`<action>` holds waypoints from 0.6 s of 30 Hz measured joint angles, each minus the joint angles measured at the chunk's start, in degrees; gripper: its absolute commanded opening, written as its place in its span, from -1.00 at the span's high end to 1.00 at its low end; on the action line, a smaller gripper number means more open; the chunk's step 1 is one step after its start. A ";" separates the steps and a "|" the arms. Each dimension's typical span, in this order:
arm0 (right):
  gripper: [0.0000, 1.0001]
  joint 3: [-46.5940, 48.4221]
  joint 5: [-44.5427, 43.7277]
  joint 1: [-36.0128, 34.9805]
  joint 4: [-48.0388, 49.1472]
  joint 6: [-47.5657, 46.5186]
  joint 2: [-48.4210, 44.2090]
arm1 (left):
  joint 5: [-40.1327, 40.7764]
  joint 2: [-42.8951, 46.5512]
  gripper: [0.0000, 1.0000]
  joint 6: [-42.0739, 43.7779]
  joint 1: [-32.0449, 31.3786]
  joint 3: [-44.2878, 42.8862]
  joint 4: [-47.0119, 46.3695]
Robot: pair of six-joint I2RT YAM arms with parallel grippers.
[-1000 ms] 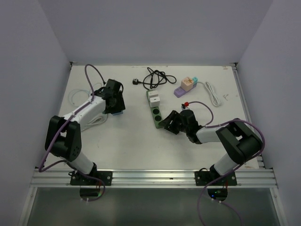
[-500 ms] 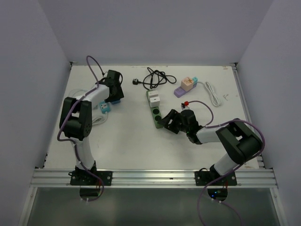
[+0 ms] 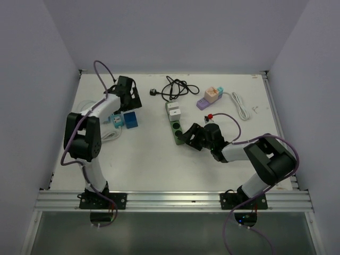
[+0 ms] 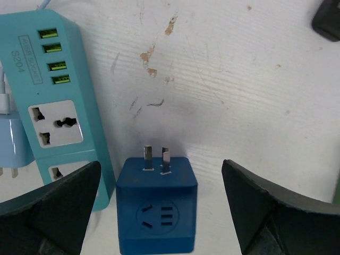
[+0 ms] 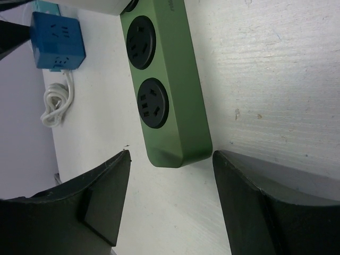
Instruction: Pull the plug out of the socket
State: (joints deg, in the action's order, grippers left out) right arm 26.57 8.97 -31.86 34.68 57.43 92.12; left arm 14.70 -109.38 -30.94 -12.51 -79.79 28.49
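Observation:
The blue cube plug (image 4: pixel 156 212) lies free on the table, its two prongs bare and pointing to the top of the left wrist picture. It sits just right of the teal socket strip (image 4: pixel 53 106), apart from its outlets. My left gripper (image 4: pixel 159 175) is open, its fingers wide on either side of the plug without touching it. From above, the plug (image 3: pixel 130 120) rests beside the teal strip (image 3: pixel 117 122) under the left gripper (image 3: pixel 127 106). My right gripper (image 5: pixel 171 156) is open around the near end of a green power strip (image 5: pixel 170 95), not touching it.
White adapters (image 3: pixel 173 111) sit in the green strip's (image 3: pixel 176 130) far end. Behind lie a black cable (image 3: pixel 172 87), a purple strip with a pink-and-green cube (image 3: pixel 210 96) and a white cord (image 3: pixel 241 106). A coiled white cable (image 3: pixel 87 109) lies at the left.
My left gripper has opened and let go of the blue plug, which now lies on the table beside the teal strip. The right gripper's fingers have widened a little.

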 measured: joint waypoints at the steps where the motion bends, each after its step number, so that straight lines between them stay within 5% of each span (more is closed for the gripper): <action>1: -0.40 0.04 0.02 0.00 -0.33 -0.26 -0.15 | -0.66 1.11 -0.99 0.00 0.00 0.00 0.33; 8: -0.41 1.70 -1.31 0.00 -10.86 -4.96 -4.94 | -5.40 16.70 -0.99 -0.50 0.00 4.50 0.26; 18: -0.42 12.17 -10.43 -4.50 -33.86 -16.26 -5.66 | -13.84 36.89 -0.99 -2.54 0.00 22.60 -1.38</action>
State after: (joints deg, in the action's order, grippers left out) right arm 38.74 -1.45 -36.36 0.82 41.17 86.46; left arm 0.86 -72.49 -33.47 -12.51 -57.19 27.11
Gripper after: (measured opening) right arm 0.706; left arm 0.994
